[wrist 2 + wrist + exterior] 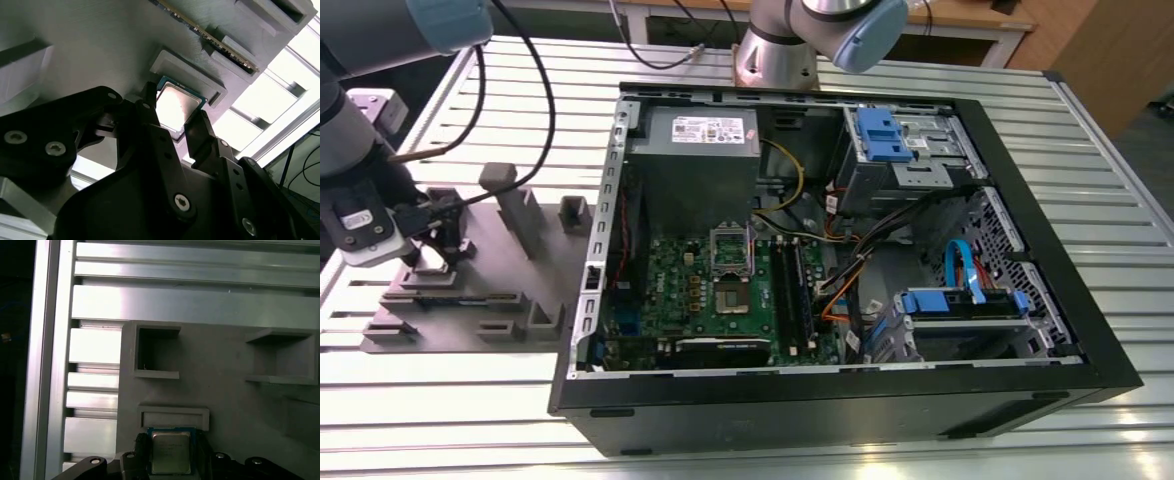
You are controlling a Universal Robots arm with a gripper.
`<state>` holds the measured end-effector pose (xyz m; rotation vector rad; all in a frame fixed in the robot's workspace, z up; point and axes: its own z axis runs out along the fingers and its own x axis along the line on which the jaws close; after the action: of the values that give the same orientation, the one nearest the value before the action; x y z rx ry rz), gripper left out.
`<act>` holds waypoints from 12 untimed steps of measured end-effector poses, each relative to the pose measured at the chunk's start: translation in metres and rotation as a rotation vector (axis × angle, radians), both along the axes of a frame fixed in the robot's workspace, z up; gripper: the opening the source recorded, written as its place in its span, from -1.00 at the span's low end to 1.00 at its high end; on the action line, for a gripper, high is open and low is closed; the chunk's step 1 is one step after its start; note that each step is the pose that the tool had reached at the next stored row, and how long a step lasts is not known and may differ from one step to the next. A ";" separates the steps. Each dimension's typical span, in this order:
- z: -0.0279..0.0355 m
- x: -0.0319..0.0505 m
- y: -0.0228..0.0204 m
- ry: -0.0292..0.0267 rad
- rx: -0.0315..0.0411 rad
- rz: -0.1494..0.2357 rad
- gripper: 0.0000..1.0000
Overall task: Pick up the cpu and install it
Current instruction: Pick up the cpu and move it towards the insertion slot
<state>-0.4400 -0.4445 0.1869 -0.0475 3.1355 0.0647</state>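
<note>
My bench: slatted aluminium table [447, 420]; on it, grey parts fixture [507, 268], open black computer case [854, 412], my arm's base [774, 62].

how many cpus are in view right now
1. The cpu lies on the grey fixture beside the computer case, at the gripper, seen in both wrist views. Whether the socket on the motherboard holds another, I cannot tell.

On the table [1067, 110], the holder [494, 275] lies just beside the case [1067, 330], at the exterior view's left of it. In the case, the motherboard [674, 270] lies on the floor, with the power supply [700, 150] behind it and the drive cage [907, 150] at the exterior view's right of that. The gripper [424, 255] is over the holder; the cpu [170, 452] sits between its fingers [150, 130], touching both, just beside a raised block [173, 416]
</note>
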 end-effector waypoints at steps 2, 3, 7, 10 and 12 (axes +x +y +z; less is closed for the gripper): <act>-0.0016 -0.0001 0.0000 0.0000 0.0000 0.000 -0.06; -0.0025 -0.0001 -0.0001 0.0000 0.0000 0.000 -0.06; -0.0048 -0.0002 -0.0001 0.0001 -0.0001 0.000 -0.06; -0.0049 -0.0002 -0.0001 0.0001 0.0000 0.000 -0.06; -0.0050 -0.0002 -0.0001 0.0000 0.0000 0.000 -0.06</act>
<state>-0.4403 -0.4445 0.1819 -0.0474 3.1355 0.0647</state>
